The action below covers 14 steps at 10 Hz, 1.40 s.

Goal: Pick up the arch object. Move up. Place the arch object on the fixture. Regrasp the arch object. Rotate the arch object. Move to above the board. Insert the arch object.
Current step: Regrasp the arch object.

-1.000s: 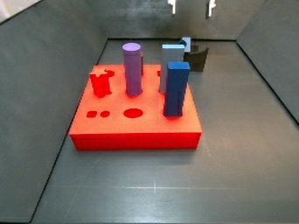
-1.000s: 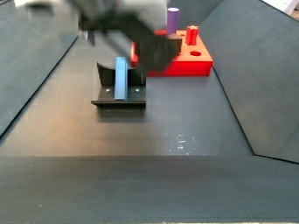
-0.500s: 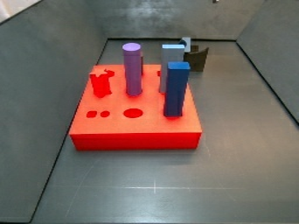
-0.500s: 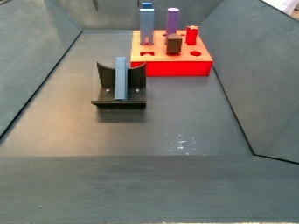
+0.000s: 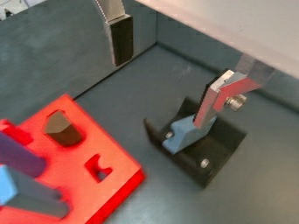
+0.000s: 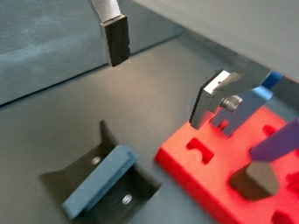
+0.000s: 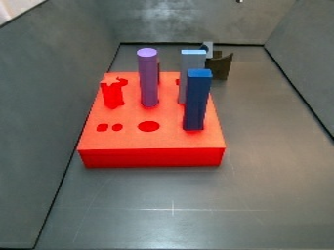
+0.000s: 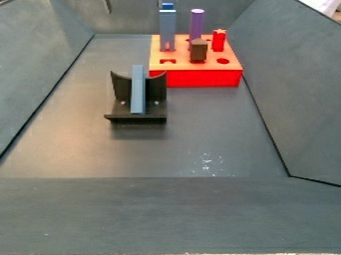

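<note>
Grey-blue arch: it rests on the fixture, leaning upright against the bracket's back wall in a side view; in both wrist views it lies across the bracket's middle.
Fixture: dark bracket on the floor, apart from the board; behind the board in a side view.
Board: bright red slab on the floor, with shaped holes on its top face.
On the board: a purple round peg, a dark blue square peg, a small red piece, a light-blue peg at the back.
My claw: high above the floor, over the fixture and the board's edge; not seen in either side view.
My fingers: one silver plate with a dark pad on one side, the other plate well apart from it; wide apart, nothing between them.
Floor: dark grey, walled on both sides.
</note>
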### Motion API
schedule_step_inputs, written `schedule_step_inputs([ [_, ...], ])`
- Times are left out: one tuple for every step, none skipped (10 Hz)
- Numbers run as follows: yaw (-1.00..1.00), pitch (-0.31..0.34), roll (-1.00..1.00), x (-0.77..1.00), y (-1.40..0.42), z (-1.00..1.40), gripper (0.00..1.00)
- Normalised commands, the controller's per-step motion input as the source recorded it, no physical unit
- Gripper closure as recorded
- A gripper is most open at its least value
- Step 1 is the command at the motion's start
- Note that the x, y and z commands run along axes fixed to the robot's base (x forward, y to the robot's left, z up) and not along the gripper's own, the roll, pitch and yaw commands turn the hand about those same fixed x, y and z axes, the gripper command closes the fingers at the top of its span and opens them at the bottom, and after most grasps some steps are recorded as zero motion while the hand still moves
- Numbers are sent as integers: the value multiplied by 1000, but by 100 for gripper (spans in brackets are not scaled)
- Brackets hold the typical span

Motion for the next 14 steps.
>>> schedule_step_inputs([
  [2, 11, 1000, -17, -21, 8, 0],
  [4, 7, 1000, -15, -18, 9, 0],
  [5, 7, 1000, -17, -16, 7, 0],
  [7, 10, 1000, -15, -17, 7, 0],
  [7, 13, 1000, -9, -15, 8, 0],
  [11, 24, 1000, 9, -18, 4, 0],
  [13, 28, 1000, 19, -17, -1, 0],
  [17, 41, 1000, 33, -27, -3, 0],
  [22, 54, 1000, 46, -26, -6, 0],
  [31, 76, 1000, 63, -27, -8, 0],
  [37, 89, 1000, 74, -32, -12, 0],
  [56, 126, 1000, 88, -34, -12, 0],
  [77, 154, 1000, 93, -39, -10, 0],
  [119, 181, 931, 91, -38, -16, 0],
])
